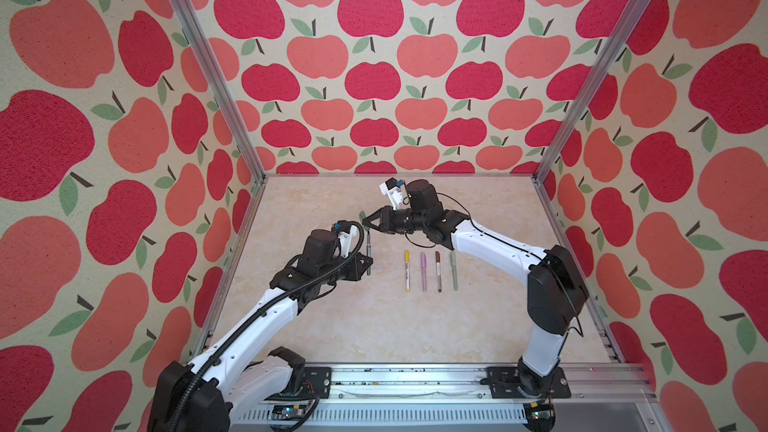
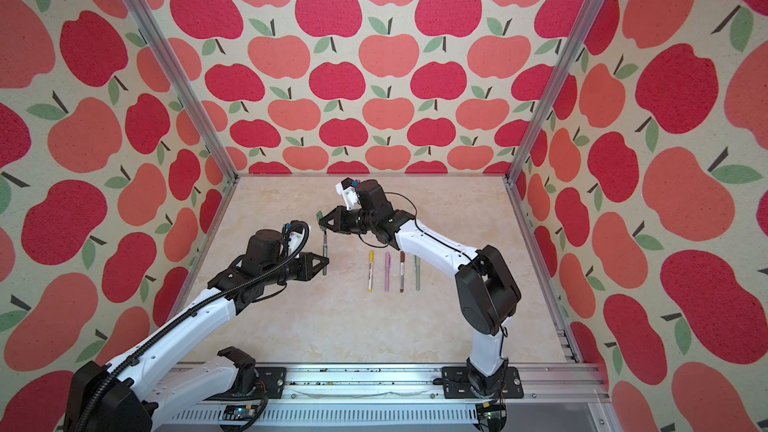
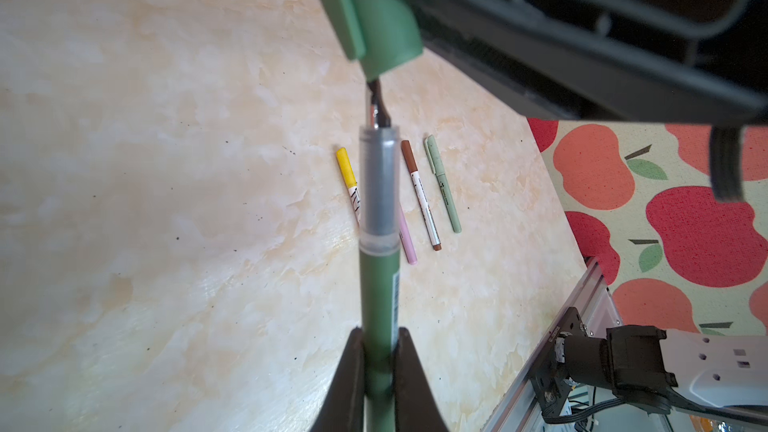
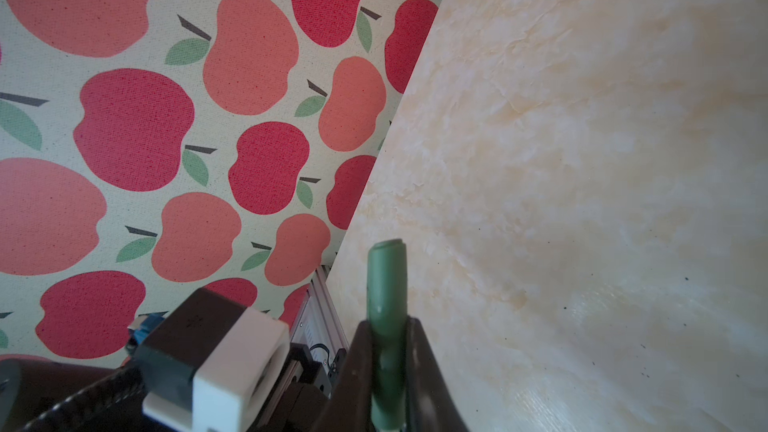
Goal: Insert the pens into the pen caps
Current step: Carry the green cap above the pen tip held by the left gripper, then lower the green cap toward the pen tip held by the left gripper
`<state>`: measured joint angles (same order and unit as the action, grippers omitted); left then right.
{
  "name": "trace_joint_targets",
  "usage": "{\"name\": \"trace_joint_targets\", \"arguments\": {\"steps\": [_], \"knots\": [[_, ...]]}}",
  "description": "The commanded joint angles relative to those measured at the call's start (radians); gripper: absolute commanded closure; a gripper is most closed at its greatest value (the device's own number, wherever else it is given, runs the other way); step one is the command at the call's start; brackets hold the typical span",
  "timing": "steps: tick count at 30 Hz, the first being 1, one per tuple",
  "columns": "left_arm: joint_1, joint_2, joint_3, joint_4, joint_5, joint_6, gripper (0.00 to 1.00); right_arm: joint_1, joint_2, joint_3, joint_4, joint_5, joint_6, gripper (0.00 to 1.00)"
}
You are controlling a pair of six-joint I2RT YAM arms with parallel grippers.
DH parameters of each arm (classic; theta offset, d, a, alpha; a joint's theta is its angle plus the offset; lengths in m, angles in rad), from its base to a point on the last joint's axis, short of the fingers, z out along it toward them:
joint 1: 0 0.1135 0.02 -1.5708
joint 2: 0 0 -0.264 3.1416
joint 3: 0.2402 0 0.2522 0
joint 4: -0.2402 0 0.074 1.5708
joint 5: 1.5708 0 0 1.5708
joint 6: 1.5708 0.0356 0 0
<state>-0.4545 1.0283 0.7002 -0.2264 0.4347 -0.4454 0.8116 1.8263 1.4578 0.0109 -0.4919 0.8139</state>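
Capped yellow pen (image 1: 407,270), lilac-pink pen (image 1: 423,271), brown pen (image 1: 438,270) and sage green pen (image 1: 454,270) lie side by side on the table (image 1: 374,326). Just left of them, the left gripper (image 1: 369,263) is clamped on the barrel of the dark green pen (image 1: 368,248), held above the table and pointing away. Beyond it, the pen's dark tip sits right at the mouth of the green cap (image 1: 362,215), not seated. The right gripper (image 1: 366,223) is clamped on that cap.
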Motion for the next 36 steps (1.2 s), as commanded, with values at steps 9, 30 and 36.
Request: {"name": "trace_joint_targets", "arguments": {"steps": [9,30,36], "knots": [[-0.003,-0.024,0.022,0.024,-0.026,0.016,1.00,0.012,0.010,-0.011,0.008,0.002,-0.008,0.94],[0.000,-0.038,0.008,0.030,-0.027,0.008,1.00,0.014,0.013,0.007,0.005,0.010,-0.017,0.94],[-0.001,-0.037,-0.007,0.034,-0.006,0.003,1.00,-0.009,0.020,0.061,-0.017,0.018,-0.038,0.94]]}}
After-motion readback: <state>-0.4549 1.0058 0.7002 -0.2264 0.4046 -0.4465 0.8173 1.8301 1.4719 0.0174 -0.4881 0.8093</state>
